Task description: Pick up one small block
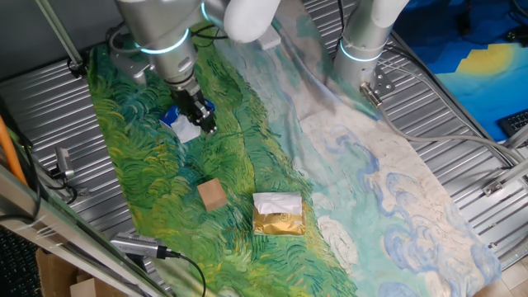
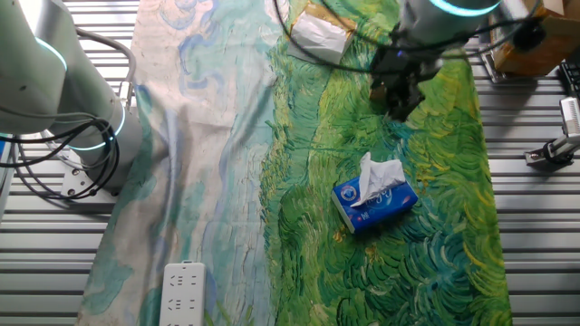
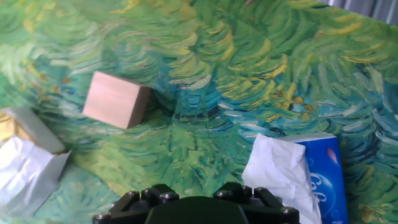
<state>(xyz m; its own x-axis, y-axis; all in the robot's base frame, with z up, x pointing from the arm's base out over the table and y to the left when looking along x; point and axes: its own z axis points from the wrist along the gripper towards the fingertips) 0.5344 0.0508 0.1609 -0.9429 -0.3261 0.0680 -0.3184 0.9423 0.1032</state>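
The small block (image 1: 212,195) is a plain tan wooden cube that rests on the green painted cloth. In the hand view it (image 3: 116,99) lies at the upper left, apart from everything. My gripper (image 1: 208,128) hangs above the cloth, behind the block and right beside the blue-and-white tissue pack (image 1: 183,124). It holds nothing. In the other fixed view the gripper (image 2: 399,110) is dark and the arm hides the block. The hand view shows only the gripper's black body at the bottom edge, not the fingertips, so I cannot tell how the jaws stand.
A gold-and-white foil packet (image 1: 278,216) lies right of the block; it shows at the left edge of the hand view (image 3: 25,162). The tissue pack (image 3: 298,177) lies at the lower right there. A second robot base (image 1: 363,49) stands at the back. A ribbed metal table (image 1: 66,124) surrounds the cloth.
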